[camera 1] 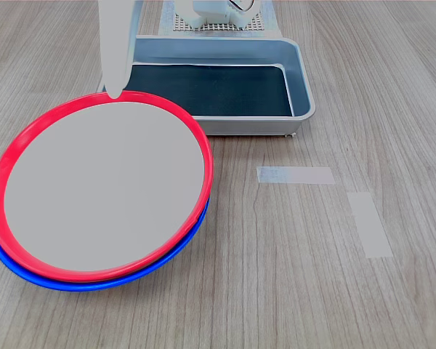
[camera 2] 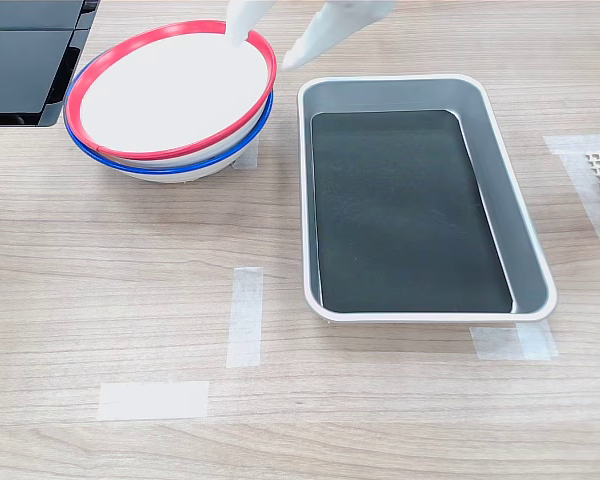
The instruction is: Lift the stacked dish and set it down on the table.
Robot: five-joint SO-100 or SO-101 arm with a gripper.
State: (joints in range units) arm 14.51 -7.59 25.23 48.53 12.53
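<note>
Blue-rimmed plate (camera 1: 94,280): nearest the camera in the first exterior view, at lower left, flat on the table (camera 1: 291,291); only its blue edge shows from under the dish above.

Red-rimmed dish (camera 1: 105,185): stacked directly on the blue-rimmed plate, pale grey centre facing up. In the second exterior view the pair sits at far left, the dish (camera 2: 170,90) on top and the blue rim (camera 2: 170,165) below it.

My claw (camera 2: 268,42): white, spread apart at the dish's far rim. One finger (camera 1: 117,51) comes down just inside the red edge; the other finger (camera 2: 325,35) hangs outside the rim, toward the tray. Nothing is clamped between them.

Metal tray (camera 1: 305,87): rectangular, dark bottom, just beyond the plates on the first exterior view's right.

Tape strips: two pale pieces (camera 1: 296,175) and (camera 1: 370,224) on the table at the first exterior view's right, near each other.
</note>
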